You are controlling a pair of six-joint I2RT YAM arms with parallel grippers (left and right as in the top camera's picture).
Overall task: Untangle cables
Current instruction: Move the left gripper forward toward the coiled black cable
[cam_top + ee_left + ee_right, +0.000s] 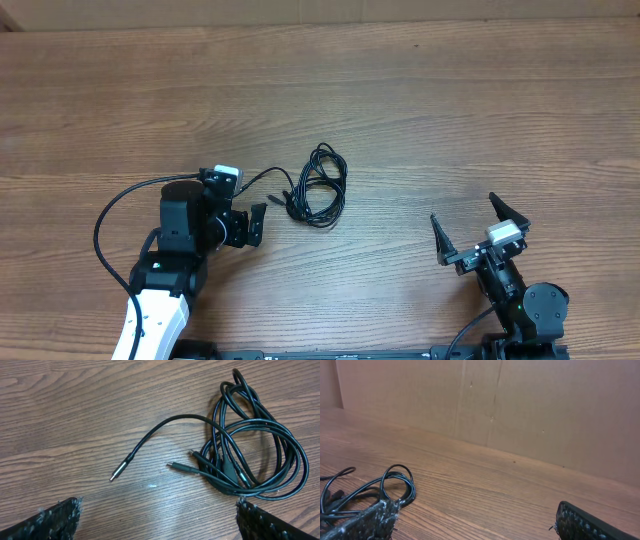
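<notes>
Both arms are low over the wooden table [400,90], and the cables [318,187] sit in one bunched heap of black loops, right in front of the left gripper [252,206].

From the left wrist, the left gripper [159,505] is spread wide with nothing between its fingers [50,520], just bare wood in the gap. The cables [250,450] lie ahead of the jaws, off toward the finger on the right of that view. The lowest loop lies on the wood well below that fingertip, not touching it. One loose strand [165,422] arcs out of the heap and across the front of the gap, and its plug end [114,477] rests flat on the wood ahead of the other finger. Two more plug ends [172,465] poke out of the near side of the bunch, pointing into the open space ahead of the jaws.

Over to the right gripper [470,222]: released as well, fingers splayed wide and holding nothing. It is well apart from the heap. In its wrist view the right gripper [475,510] looks along the table toward a brown cardboard wall [545,410]. The cables [395,485] show only beyond the finger on the left of that view, one loop standing up a little, the rest partly hidden behind that finger.
</notes>
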